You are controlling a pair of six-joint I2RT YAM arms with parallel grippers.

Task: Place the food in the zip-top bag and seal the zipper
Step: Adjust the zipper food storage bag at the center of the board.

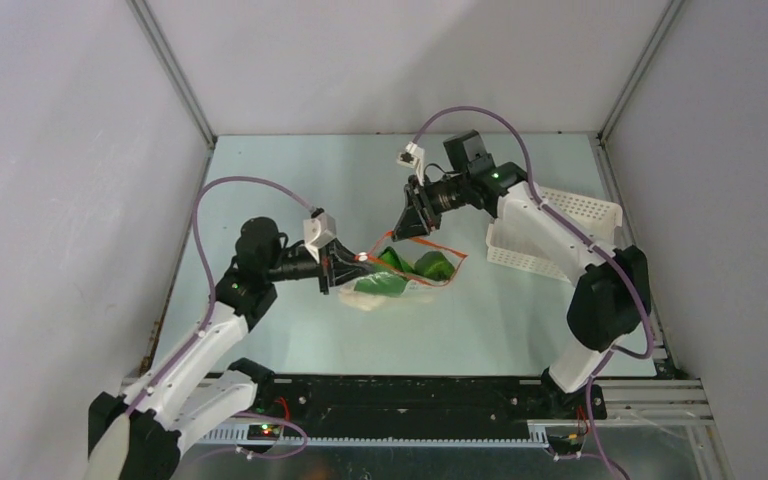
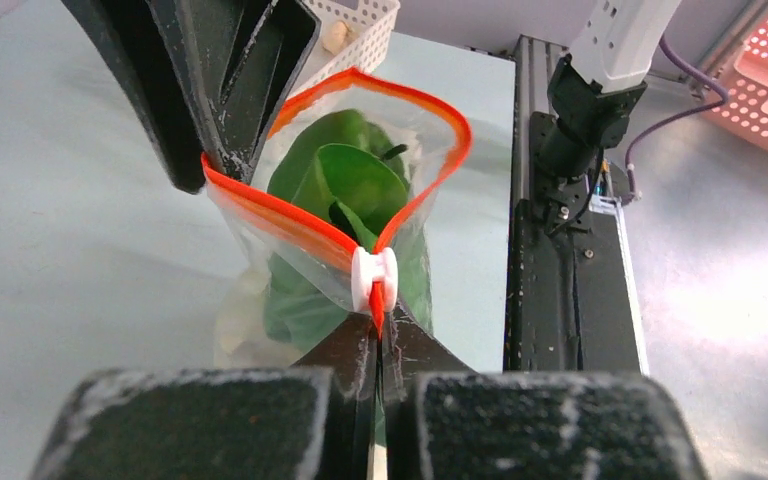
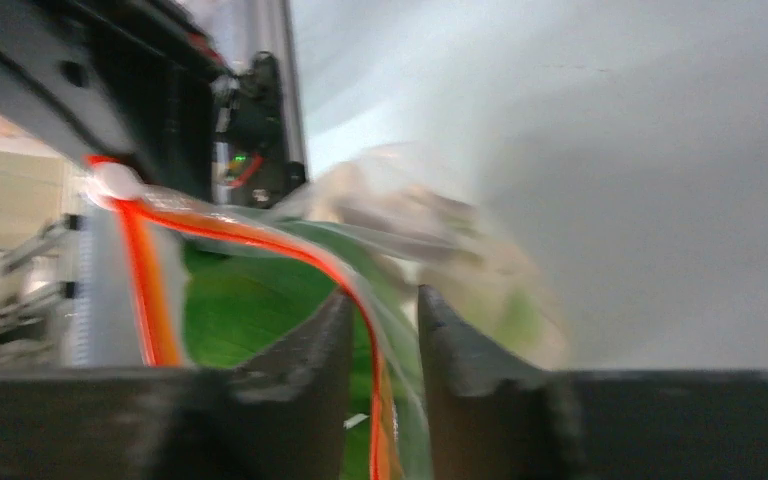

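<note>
The left end effector (image 2: 378, 335) clamps shut on the bag (image 2: 305, 268) corner just behind the white slider (image 2: 373, 280). The orange zipper (image 2: 270, 208) runs rightward, gaping over the food (image 2: 350, 180) inside, to the right end effector (image 3: 385, 305), whose jaws are slightly parted around it.

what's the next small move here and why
Probably move the right gripper to the white plastic slider and pinch it. The left gripper is shut on the corner of the clear crinkly zip-top bag just behind that slider, the orange-red zipper strip gapes over the green leafy food, and the right jaws stand parted around the strip.
</note>
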